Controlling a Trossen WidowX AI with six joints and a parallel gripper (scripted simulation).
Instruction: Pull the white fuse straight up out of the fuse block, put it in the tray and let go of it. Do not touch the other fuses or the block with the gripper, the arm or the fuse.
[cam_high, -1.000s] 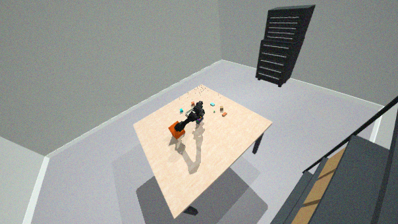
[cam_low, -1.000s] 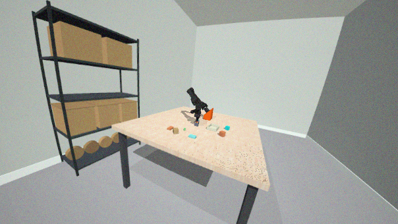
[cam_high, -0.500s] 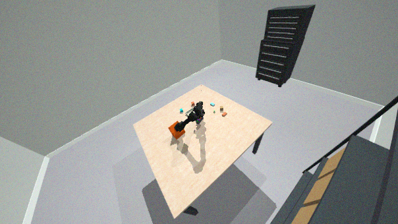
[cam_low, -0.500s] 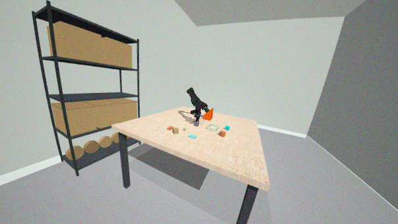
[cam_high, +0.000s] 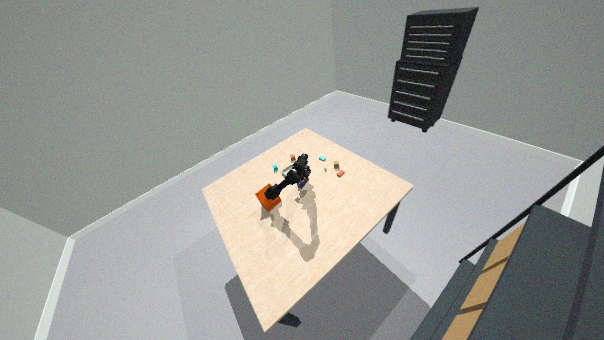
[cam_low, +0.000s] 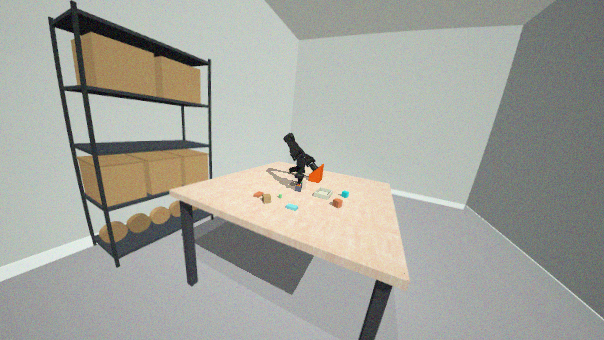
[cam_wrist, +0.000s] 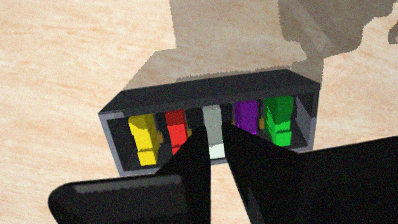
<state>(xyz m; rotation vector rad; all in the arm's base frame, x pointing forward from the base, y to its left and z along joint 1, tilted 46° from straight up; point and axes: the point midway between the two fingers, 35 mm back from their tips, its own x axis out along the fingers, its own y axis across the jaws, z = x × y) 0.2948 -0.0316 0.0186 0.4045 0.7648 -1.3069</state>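
The dark fuse block (cam_wrist: 215, 82) (cam_low: 298, 189) stands on the table with yellow (cam_wrist: 143, 137), red (cam_wrist: 176, 131), white (cam_wrist: 213, 117), purple (cam_wrist: 246, 117) and green (cam_wrist: 280, 122) fuses in a row. The white fuse is in the middle slot. My gripper (cam_wrist: 213, 132) is over the block and shut on the white fuse, one black finger on each side. The fingers hide part of the block's front rim, and the left finger partly covers the red fuse. The pale tray (cam_low: 320, 197) (cam_high: 286, 173) stands beside the block, outside the wrist view.
An orange piece (cam_high: 262, 200) (cam_low: 316, 176) is by the arm's base. Around lie a cyan cube (cam_low: 345, 194), an orange-brown cube (cam_low: 338, 203), a cyan block (cam_low: 292, 207), a tan block (cam_low: 267, 198), an orange block (cam_low: 258, 194) and a small green piece (cam_low: 280, 196).
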